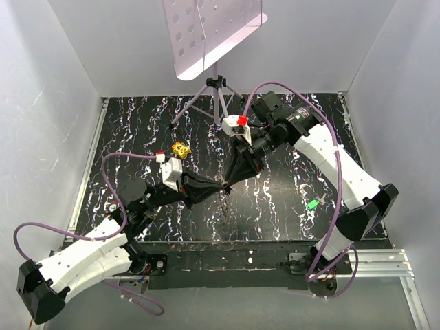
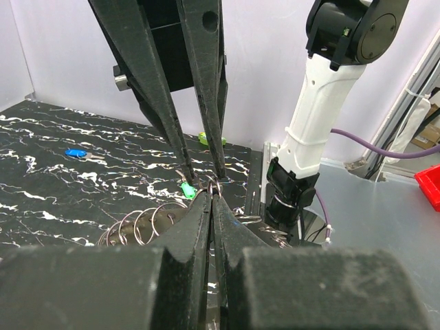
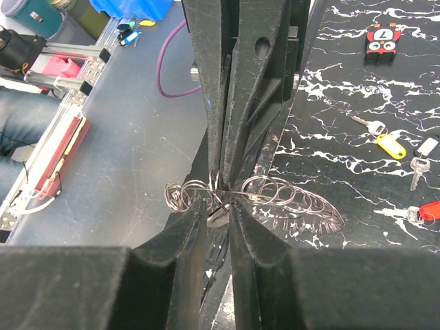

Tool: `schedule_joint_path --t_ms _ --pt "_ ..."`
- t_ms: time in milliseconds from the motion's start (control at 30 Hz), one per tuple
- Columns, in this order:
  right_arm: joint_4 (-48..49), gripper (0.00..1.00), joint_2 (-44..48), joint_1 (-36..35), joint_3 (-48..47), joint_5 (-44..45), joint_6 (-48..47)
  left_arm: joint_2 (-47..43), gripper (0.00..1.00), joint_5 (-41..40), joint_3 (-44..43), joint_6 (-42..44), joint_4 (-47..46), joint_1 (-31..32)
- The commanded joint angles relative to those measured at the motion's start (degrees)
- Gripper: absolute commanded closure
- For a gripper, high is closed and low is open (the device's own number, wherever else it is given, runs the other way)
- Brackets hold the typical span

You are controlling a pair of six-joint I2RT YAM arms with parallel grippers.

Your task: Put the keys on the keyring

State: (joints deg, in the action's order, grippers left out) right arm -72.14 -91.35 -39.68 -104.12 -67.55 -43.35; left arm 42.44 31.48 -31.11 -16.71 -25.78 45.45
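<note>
The keyring shows as a chain of small linked wire rings (image 3: 295,196), (image 2: 141,223), draped below where the two grippers meet (image 1: 225,199). My left gripper (image 2: 212,194), (image 1: 218,183) is shut on one small ring of the chain. My right gripper (image 3: 220,206), (image 1: 229,177) comes down from behind, tip to tip with the left one. Its jaws stand narrowly apart on a silver loop of the chain. Keys lie loose on the table: a green one (image 1: 313,204), (image 2: 187,190), a blue one (image 2: 75,152), a red one (image 3: 426,212) and silver ones (image 3: 371,125).
A yellow tag (image 3: 392,144) and a red-and-black fob (image 3: 381,36) lie near the keys. A chunky yellow block (image 1: 181,148) sits at the back left. A tripod (image 1: 217,96) with a perforated white plate stands at the back centre. White walls enclose the black marbled table (image 1: 289,206).
</note>
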Motion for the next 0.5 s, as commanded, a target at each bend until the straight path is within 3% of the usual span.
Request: schedule_joint_path --t_ms 0,267,467 --pt "-1.9 0.76 0.3 -0.6 -1.2 -1.9 -2.0 -1.3 1.0 -1.4 -0.7 0.6 -1.6 -0.3" --pt "-3.6 0.94 0.2 -0.7 -1.2 -1.5 -3.4 -1.7 1.0 -1.9 -0.7 0.9 -1.2 -0.3" --pt "-1.0 0.99 0.9 -0.7 -0.4 -0.8 0.4 -1.9 1.0 -2.4 -0.7 0.8 -1.4 -0.3"
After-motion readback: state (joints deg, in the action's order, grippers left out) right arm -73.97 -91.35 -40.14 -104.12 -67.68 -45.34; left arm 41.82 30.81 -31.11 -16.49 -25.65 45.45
